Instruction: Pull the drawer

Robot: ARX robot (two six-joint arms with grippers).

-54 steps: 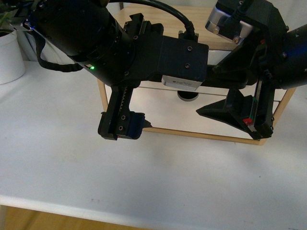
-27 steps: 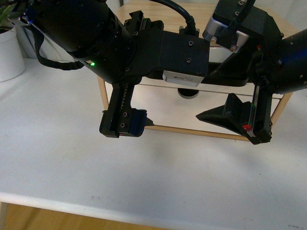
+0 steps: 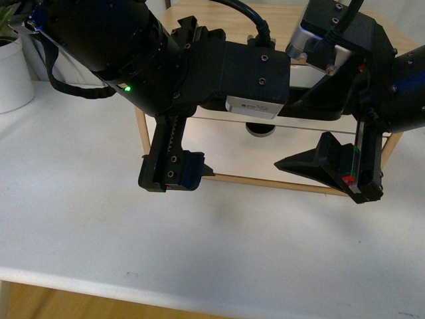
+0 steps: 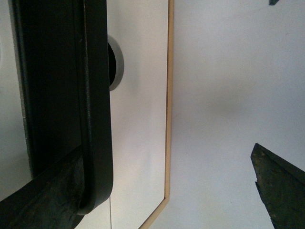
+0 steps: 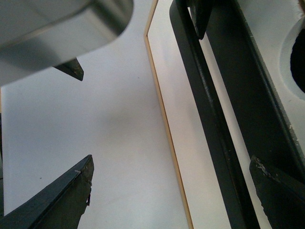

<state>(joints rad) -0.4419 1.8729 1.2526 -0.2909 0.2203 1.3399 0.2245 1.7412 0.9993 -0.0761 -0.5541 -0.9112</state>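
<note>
The drawer (image 3: 232, 156) shows its white front below both arms, with the semicircular notch (image 3: 260, 129) at its upper edge. Its black bar handle (image 4: 90, 95) runs past the notch (image 4: 116, 64) in the left wrist view. My left gripper (image 4: 162, 181) is open, one finger (image 4: 43, 200) by the handle's end, the other (image 4: 281, 186) over the table. My right gripper (image 5: 171, 176) is open too. It straddles the handle (image 5: 209, 119), with one finger (image 5: 62, 195) over the table and the other (image 5: 281, 191) over the drawer front. The front view shows the left gripper (image 3: 176, 166) and the right gripper (image 3: 332, 169) low before the cabinet.
The light-wood cabinet frame (image 3: 141, 133) stands on a white table (image 3: 199, 252), whose front edge is near the camera. A white pot (image 3: 13, 73) sits at the far left. The two arms hang close together above the drawer.
The right gripper has shifted slightly right and down. The left arm has barely moved and stays in front of the drawer. The drawer has not visibly moved.
</note>
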